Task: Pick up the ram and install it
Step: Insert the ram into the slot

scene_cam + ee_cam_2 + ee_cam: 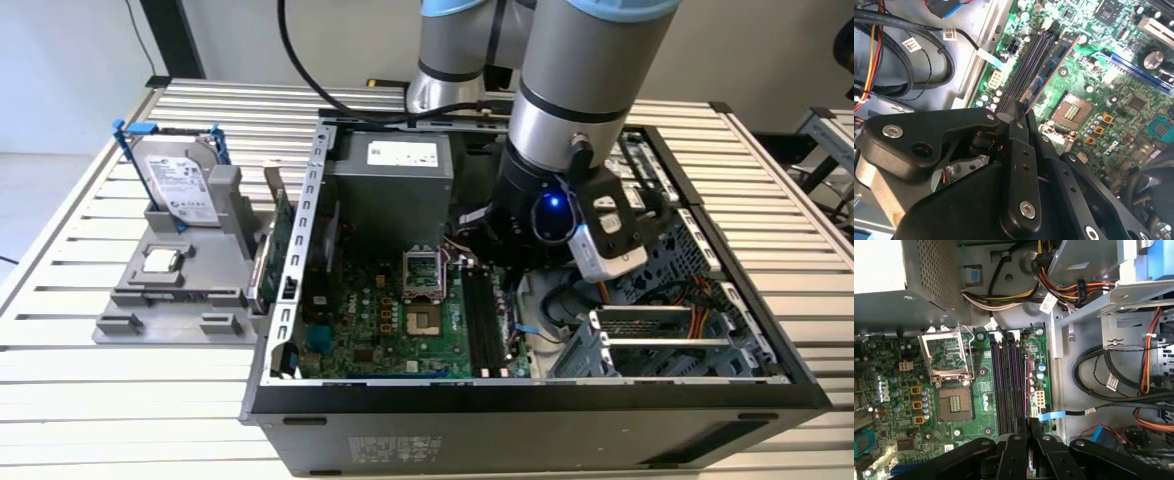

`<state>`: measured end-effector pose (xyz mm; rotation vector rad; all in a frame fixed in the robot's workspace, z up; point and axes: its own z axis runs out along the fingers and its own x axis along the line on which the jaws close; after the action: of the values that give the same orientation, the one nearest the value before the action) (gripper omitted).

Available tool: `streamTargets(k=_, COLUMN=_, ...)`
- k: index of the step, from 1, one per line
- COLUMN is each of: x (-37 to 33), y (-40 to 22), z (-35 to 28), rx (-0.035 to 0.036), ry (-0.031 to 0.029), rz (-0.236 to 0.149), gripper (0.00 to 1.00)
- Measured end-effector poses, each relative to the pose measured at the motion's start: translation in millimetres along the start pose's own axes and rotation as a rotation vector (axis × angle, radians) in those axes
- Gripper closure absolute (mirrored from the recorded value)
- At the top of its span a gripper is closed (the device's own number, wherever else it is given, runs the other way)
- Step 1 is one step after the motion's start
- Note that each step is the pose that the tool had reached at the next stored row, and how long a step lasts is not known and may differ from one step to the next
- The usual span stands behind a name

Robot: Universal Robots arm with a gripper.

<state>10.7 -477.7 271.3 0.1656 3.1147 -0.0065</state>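
fingers [1015, 131]: clenched on the ram [1051, 67] near one end, jaws closed flat against it
gripper [1029, 429]: low inside the computer case [534, 398], over the motherboard [979, 415]
ram position: edge-on in both wrist views, running out from the fingertips along the memory slots [1006, 385], on the side of the bank away from the CPU socket [954, 401]
ram look: slim, long, flat; dark face with a bluish cast, reddish-orange strip down one long edge; roughly as long as the slots
done: pickup, judging by the firm hold; stick sits at the slot bank, parallel with it
left: seating, as I read it; cannot tell whether the lower edge touches a slot or hangs just above
arm [587, 90]: reaches down into the case from above
outside: parts holder [147, 290] on the exterior view's left with a hard drive [180, 180], well apart from the work
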Motion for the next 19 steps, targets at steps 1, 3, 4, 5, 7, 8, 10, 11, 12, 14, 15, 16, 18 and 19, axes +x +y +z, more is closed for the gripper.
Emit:
streamTargets(k=1, x=-0.5, y=1.0, z=1.8, rx=-0.0002, ry=0.0, rz=0.0, gripper=1.0)
streamTargets(k=3, x=-1.7, y=2.9, z=5.6, rx=-0.0004, ry=-0.0001, rz=-0.002, gripper=1.0)
streamTargets(k=4, x=-2.6, y=3.7, z=7.4, rx=-0.0005, ry=-0.0001, rz=-0.004, gripper=1.0)
streamTargets(k=5, x=-3.3, y=4.2, z=9.1, rx=-0.0003, ry=-0.0004, rz=-0.006, gripper=1.0)
streamTargets(k=7, x=-3.9, y=4.8, z=12.9, rx=-0.0006, ry=-0.0009, rz=-0.01, gripper=1.0)
streamTargets(k=8, x=-4.0, y=4.9, z=14.6, rx=-0.0007, ry=-0.001, rz=-0.013, gripper=1.0)
streamTargets(k=10, x=-3.9, y=5.0, z=18.3, rx=-0.0008, ry=-0.0013, rz=-0.02, gripper=1.0)
streamTargets(k=11, x=-3.9, y=5.0, z=20.1, rx=-0.0007, ry=-0.0013, rz=-0.021, gripper=1.0)
streamTargets(k=12, x=-3.9, y=5.1, z=22.0, rx=-0.0009, ry=-0.0014, rz=-0.021, gripper=1.0)
streamTargets(k=14, x=-3.8, y=5.4, z=25.7, rx=-0.0009, ry=-0.0014, rz=-0.021, gripper=1.0)
streamTargets(k=15, x=-3.8, y=5.6, z=27.3, rx=-0.0009, ry=-0.0014, rz=-0.021, gripper=1.0)
streamTargets(k=16, x=-3.8, y=5.9, z=28.7, rx=-0.0009, ry=-0.0014, rz=-0.022, gripper=1.0)
streamTargets(k=18, x=-4.1, y=6.5, z=30.4, rx=-0.0009, ry=-0.0014, rz=-0.022, gripper=1.0)
streamTargets(k=19, x=-4.2, y=6.7, z=30.8, rx=-0.0008, ry=-0.0014, rz=-0.022, gripper=1.0)
